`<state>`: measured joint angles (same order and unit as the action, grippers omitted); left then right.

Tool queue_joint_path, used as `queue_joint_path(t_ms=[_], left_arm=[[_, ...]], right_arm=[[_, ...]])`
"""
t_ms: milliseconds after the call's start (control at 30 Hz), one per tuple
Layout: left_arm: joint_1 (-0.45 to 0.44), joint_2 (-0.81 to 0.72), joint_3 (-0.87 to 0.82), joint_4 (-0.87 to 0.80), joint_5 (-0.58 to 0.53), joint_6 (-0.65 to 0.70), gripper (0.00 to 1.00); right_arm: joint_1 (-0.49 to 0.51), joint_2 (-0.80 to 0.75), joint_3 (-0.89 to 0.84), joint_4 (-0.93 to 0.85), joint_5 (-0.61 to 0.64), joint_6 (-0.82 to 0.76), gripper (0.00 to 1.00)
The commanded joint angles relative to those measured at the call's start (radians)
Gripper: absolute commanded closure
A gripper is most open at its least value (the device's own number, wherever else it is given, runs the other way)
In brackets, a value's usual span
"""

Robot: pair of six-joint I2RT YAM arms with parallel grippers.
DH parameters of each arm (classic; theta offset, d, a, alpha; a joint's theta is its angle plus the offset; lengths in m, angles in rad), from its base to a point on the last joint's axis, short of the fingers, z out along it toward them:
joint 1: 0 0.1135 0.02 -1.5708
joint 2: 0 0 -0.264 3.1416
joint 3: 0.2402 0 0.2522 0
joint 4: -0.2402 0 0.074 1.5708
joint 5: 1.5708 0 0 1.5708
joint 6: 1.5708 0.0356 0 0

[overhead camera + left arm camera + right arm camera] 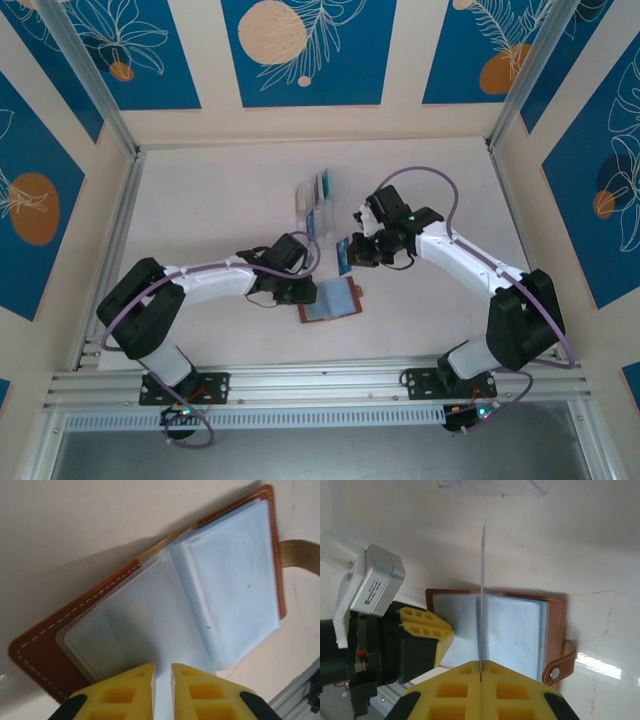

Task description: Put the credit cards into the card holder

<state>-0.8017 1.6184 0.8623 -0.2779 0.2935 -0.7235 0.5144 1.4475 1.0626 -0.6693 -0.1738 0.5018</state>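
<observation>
Near-edge middle of worktop point(200, 205): card holder point(333, 300) is laid open, pale pockets up.
Left gripper point(162, 669): fingers are empty, nearly together, over a pocket sheet at the holder's edge.
Right gripper point(481, 669): fingers are pressed together on a credit card point(482, 580), held upright just beyond the holder's far edge.
Snap tab point(559, 662): is seen unfastened at the holder's right side.
Clear rack point(312, 205): is set toward the far edge, spare cards point(322, 186) slotted in it.
</observation>
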Motion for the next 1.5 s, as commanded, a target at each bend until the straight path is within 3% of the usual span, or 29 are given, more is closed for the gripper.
queue_joint_path(t_ms=[0,467,1033,1467], left_arm=[[-0.01,0.01,-0.001,-0.054,-0.05,0.027,0.85],[-0.01,0.004,-0.058,-0.089,-0.108,0.03,0.86],[-0.01,0.01,-0.076,-0.083,-0.116,0.032,0.87],[-0.008,0.013,-0.089,-0.076,-0.122,0.033,0.87]], right_arm=[[0.0,-0.024,-0.064,0.116,-0.126,0.02,1.0],[0.04,0.049,-0.24,0.283,-0.263,0.004,1.0],[0.046,0.165,-0.318,0.394,-0.347,0.019,1.0],[0.042,0.215,-0.319,0.381,-0.381,0.001,1.0]])
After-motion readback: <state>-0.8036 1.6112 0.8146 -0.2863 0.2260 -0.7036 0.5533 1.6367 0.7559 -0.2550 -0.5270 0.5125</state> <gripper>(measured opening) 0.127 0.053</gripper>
